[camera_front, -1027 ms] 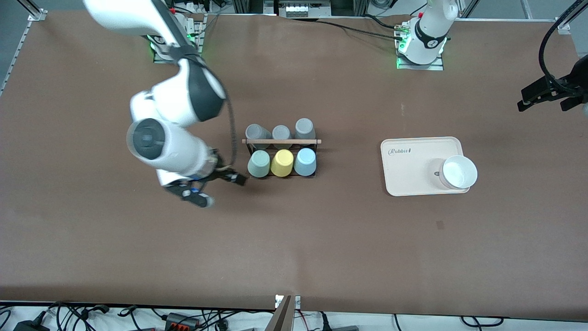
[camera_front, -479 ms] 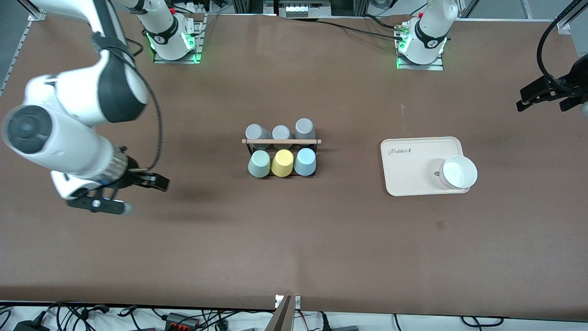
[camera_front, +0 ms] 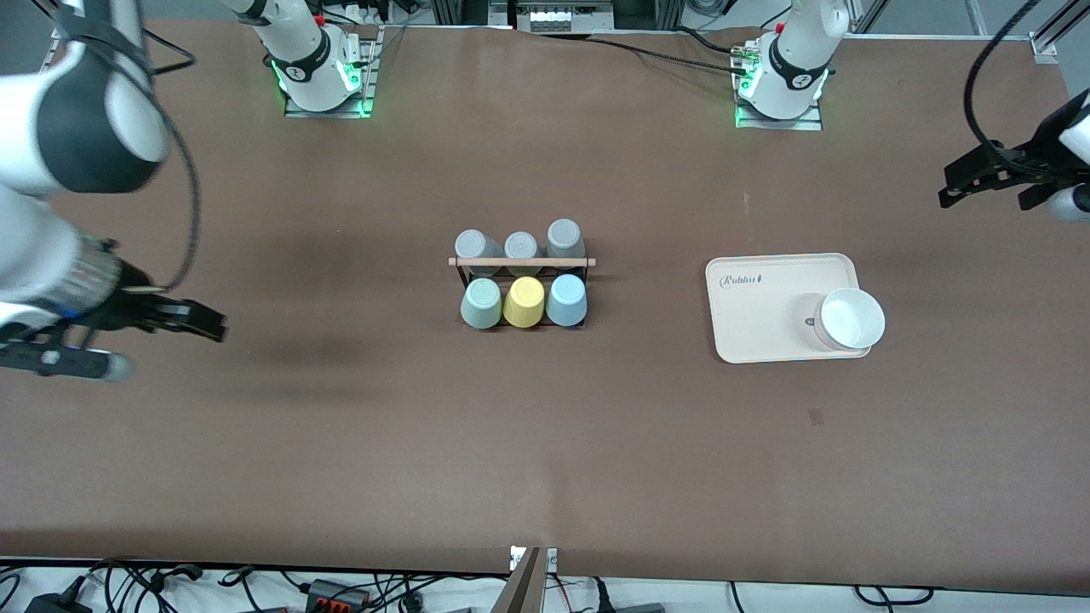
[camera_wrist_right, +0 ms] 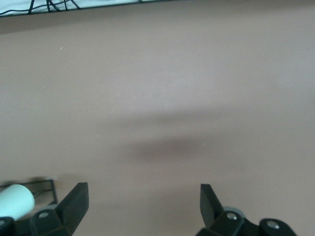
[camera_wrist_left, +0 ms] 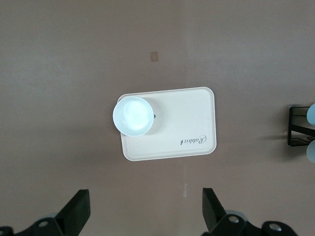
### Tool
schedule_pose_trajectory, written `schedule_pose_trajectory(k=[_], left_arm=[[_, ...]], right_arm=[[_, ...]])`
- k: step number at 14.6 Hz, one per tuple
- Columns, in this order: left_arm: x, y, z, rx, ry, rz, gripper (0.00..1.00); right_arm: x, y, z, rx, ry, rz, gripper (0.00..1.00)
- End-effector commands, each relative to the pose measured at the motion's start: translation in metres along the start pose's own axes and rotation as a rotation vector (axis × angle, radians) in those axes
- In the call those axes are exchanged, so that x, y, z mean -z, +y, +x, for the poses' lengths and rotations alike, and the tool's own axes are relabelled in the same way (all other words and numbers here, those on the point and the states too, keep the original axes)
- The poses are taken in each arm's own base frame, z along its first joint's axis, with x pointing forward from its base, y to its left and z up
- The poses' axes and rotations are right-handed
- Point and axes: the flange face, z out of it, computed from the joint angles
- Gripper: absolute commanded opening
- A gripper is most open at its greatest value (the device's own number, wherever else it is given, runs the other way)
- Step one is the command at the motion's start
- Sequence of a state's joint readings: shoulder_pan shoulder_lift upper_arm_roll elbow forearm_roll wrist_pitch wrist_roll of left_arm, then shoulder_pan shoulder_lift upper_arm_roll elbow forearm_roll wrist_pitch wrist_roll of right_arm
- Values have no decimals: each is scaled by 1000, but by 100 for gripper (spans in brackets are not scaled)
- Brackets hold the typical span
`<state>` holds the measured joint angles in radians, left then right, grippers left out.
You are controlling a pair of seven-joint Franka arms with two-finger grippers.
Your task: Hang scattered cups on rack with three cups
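Note:
The black wire rack [camera_front: 521,262] with a wooden rod stands mid-table. On its side nearer the front camera hang the sage green cup [camera_front: 481,303], a yellow cup [camera_front: 523,301] and the light blue cup [camera_front: 565,300]. My right gripper [camera_front: 162,345] is open and empty over bare table toward the right arm's end, well away from the rack. The right wrist view shows the right gripper [camera_wrist_right: 142,189] with the green cup [camera_wrist_right: 17,206] at the frame's edge. My left gripper [camera_front: 988,194] hangs open and empty over the left arm's end of the table; in its wrist view the left gripper [camera_wrist_left: 145,196] holds nothing.
Three grey cups [camera_front: 521,245] hang on the rack's side farther from the front camera. A beige tray [camera_front: 766,298] with a white bowl [camera_front: 850,319] lies between the rack and the left arm's end. The left wrist view shows the tray [camera_wrist_left: 192,118] and bowl [camera_wrist_left: 133,115].
My right arm has swung away from beside the rack toward its own end of the table, gripper still open. The left gripper shifted slightly. All cups stay put.

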<state>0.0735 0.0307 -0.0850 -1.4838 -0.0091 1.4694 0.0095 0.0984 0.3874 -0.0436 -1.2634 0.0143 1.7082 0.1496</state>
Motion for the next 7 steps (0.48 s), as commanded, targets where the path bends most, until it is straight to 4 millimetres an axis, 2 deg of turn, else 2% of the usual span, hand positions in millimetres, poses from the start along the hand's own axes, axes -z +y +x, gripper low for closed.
schedule_pose_trajectory(k=[1,2,3,7], left_arm=[[5,-4,1,-15,7,-2,100],[6,-6,0,-11,8,-1,100],[6,-7,1,-8,10,1,100],[7,-7,0,-7,11,7,100]], right_arm=[[31,50,-9,76,27,3,100],[37,66,-12,84,31,3,100],[41,70,-15,99,34,2,100],[43,68,-25,110,22,-5,100]])
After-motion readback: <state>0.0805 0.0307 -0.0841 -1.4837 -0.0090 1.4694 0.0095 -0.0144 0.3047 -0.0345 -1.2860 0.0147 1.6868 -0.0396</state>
